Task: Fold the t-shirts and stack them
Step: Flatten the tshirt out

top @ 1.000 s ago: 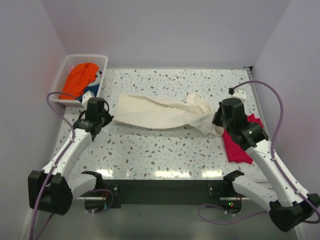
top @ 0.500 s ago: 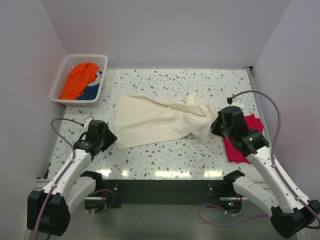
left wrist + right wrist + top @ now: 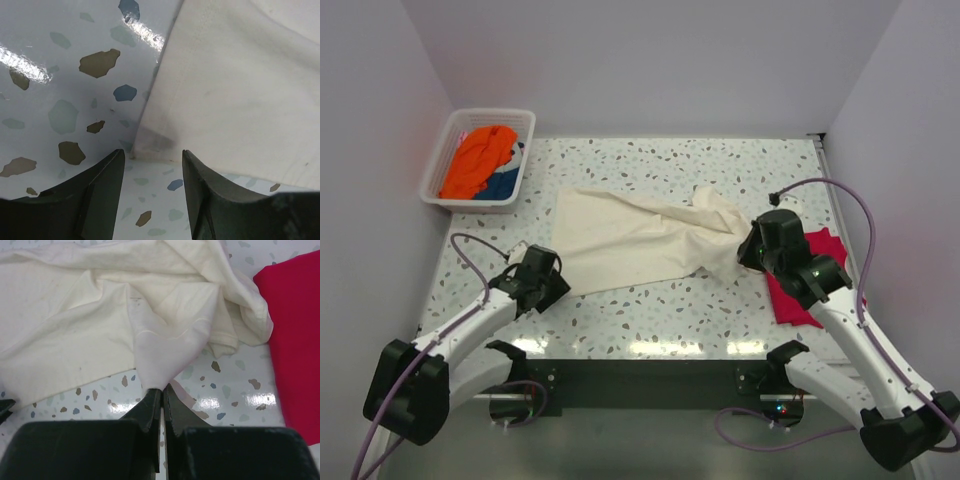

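Top view: large cream-white cloth t-shirt (image 3: 630, 240) lies mid-tabletop, left half fairly flat, right half bunched and twisted toward the right arm. It is not folded. Crimson-red cloth t-shirt (image 3: 798, 298) sits at the right edge of the speckled tabletop (image 3: 650, 315), partly under the right arm. It looks like a flat, compact piece, so probably already folded, but I can't confirm. White slatted plastic basket (image 3: 438, 172) at far left corner holds an orange t-shirt (image 3: 480, 155) and a blue one (image 3: 504, 184), both crumpled and untouched. Left jaws are at the cream shirt's near-left corner, right jaws at its bunched right end.

Left wrist view: left jaws stand open and hold nothing, one finger on each side of the cream shirt's hemmed corner (image 3: 150, 145), which lies flat on the tabletop (image 3: 65, 75) just ahead of the tips. Rest of the cream cloth (image 3: 240, 85) runs off up-right, smooth here.

Right wrist view: right jaws are closed and pinch a small peak of cream cloth (image 3: 165, 355), lifted into a tent. The cream shirt (image 3: 70, 325) spreads wrinkled to the left, with folds piled to the right. Red shirt (image 3: 295, 330) is just beside that pile, apart from the jaws. Bare tabletop (image 3: 225, 395) lies between.

Progress call: early. At best one shirt (red) is done. Cream is only being spread out, with no fold made. Orange and blue are not started, and there is no stack yet.
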